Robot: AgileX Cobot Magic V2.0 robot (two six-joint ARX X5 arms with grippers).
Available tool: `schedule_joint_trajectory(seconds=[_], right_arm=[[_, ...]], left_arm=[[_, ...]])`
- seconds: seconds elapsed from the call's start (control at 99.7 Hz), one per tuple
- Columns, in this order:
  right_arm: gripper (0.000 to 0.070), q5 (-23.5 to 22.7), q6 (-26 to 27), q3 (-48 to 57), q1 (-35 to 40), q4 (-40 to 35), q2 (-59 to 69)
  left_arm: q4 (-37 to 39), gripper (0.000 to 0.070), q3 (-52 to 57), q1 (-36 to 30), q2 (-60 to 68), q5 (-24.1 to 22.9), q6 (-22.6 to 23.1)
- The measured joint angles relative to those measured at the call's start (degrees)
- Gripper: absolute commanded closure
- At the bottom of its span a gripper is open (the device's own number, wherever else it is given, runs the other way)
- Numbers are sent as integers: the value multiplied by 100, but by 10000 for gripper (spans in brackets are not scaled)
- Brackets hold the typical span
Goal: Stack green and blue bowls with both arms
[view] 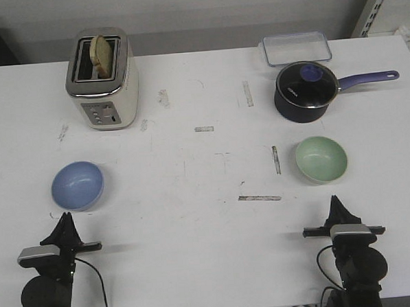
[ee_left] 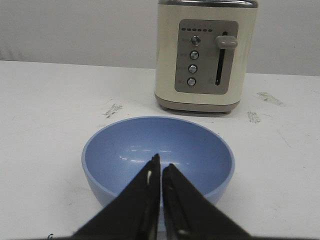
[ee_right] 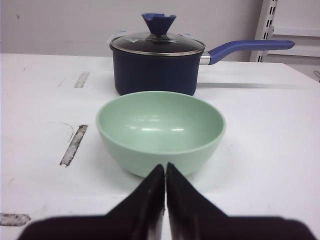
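The light blue bowl (view: pixel 77 185) sits empty on the white table at the left; it also shows in the left wrist view (ee_left: pixel 157 157). My left gripper (view: pixel 64 217) is shut and empty just in front of it, shown in the left wrist view (ee_left: pixel 161 162). The pale green bowl (view: pixel 321 159) sits empty at the right; it also shows in the right wrist view (ee_right: pixel 160 130). My right gripper (view: pixel 335 200) is shut and empty just short of it, shown in the right wrist view (ee_right: pixel 165 166).
A cream toaster (view: pixel 102 79) with a slice of toast stands behind the blue bowl. A navy saucepan (view: pixel 306 91) with a purple handle stands behind the green bowl, and a clear lidded box (view: pixel 296 48) behind that. Tape marks (view: pixel 259 198) dot the table.
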Motion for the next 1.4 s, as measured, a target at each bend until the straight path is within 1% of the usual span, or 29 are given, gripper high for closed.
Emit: schedule_joint_trajectory(seconds=[0.592,0.692,0.862,0.953,1.063,1.203,1.303,1.404], right_arm=[[700,0,0,0,0,0,0],[700,0,0,0,0,35,0],[700,-7,0,0,2,413,0],[700,-2,2,0,2,629,0],[700,7,4,0,0,940,0],[700,297,140,11,0,1244,0],[700,326,210,334,0,1130,33],[700,323,214,1099,0,1123,345]], left_arm=[[0,699,0,0,0,0,-22],[0,699,0,0,0,74,-22],[-2,699,0,0,0,122,-20],[0,699,0,0,0,260,-15],[0,699,0,0,0,308,-7],[0,699,0,0,0,310,-7],[0,699,0,0,0,310,-7],[0,699,0,0,0,310,-7]])
